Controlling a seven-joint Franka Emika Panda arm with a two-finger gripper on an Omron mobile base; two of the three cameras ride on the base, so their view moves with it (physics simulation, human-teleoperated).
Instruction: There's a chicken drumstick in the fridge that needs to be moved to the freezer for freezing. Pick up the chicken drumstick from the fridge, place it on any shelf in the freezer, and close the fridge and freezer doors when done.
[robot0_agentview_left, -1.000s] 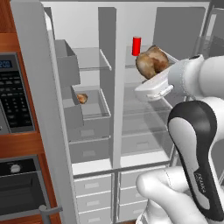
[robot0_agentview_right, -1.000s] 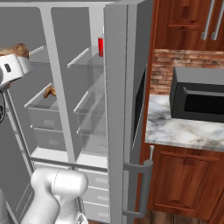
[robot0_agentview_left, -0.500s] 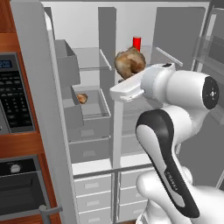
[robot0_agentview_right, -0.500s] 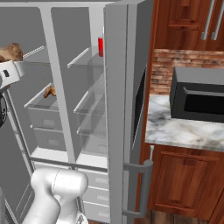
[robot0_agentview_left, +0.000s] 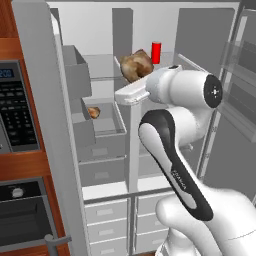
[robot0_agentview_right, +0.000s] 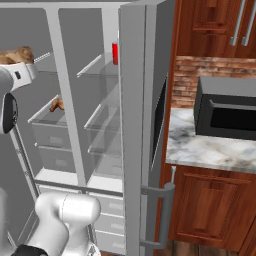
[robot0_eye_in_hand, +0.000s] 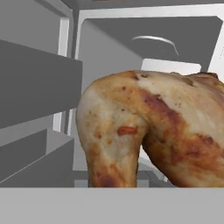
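The chicken drumstick (robot0_agentview_left: 136, 65), lumpy and golden-brown, is held up by my gripper (robot0_agentview_left: 132, 82), which is shut on it. It hangs in front of the grey divider between the two open sections, at upper-shelf height. The freezer's glass shelf (robot0_agentview_left: 100, 77) and grey drawers (robot0_agentview_left: 102, 147) lie just to its left; the fridge section (robot0_agentview_left: 200, 60) is to its right. From the right base the drumstick (robot0_agentview_right: 15, 55) sits atop the hand at the far left. In the hand view the drumstick (robot0_eye_in_hand: 153, 131) fills the foreground, hiding the fingertips. Both doors stand open: the plain one (robot0_agentview_left: 40, 125) and the panelled one (robot0_agentview_right: 142, 125).
A red can (robot0_agentview_left: 156, 51) stands on the fridge's top shelf. A small orange-brown lump (robot0_agentview_left: 93, 112) lies in a clear bin in the freezer section. Grey door bins (robot0_agentview_left: 75, 75) jut from the left door. A microwave (robot0_agentview_right: 225, 115) sits on the marble counter (robot0_agentview_right: 210, 150).
The arm has swung left, carrying the drumstick from in front of the fridge section, past the red can, to the divider by the freezer section. The gripper stays shut on it.
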